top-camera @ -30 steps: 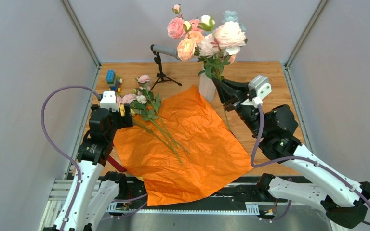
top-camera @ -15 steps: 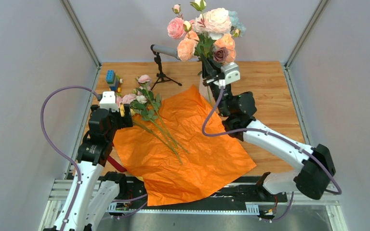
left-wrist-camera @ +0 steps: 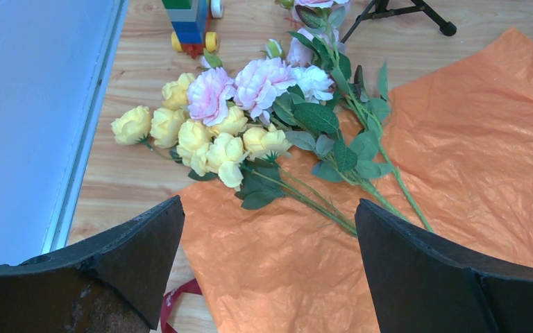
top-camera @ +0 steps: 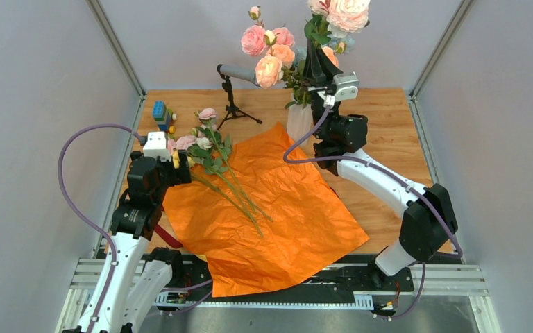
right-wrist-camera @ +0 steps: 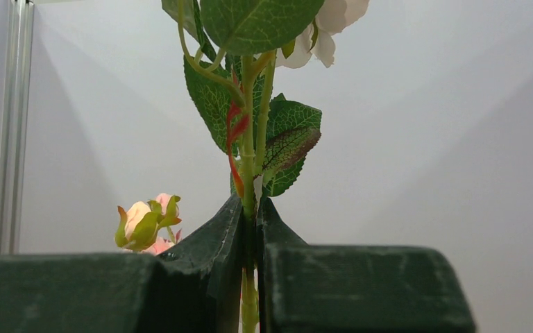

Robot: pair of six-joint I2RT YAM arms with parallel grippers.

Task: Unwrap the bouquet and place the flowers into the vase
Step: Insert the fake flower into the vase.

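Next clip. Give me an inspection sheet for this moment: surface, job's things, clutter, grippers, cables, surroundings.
Surface: wooden table, with the orange paper spread open on it.
Job's things: vase upright at the paper's far corner, pink and peach flowers in it; lying flowers across the paper's left edge; ribbon off, by the left arm.
Clutter: mic stand and toy blocks, far left.
Grippers: left gripper open above the lying flowers; right gripper shut on a stem, held high by the vase.
Cables: purple cables loop along both arms, no snag seen.
Surroundings: grey walls; metal rail at the near edge.
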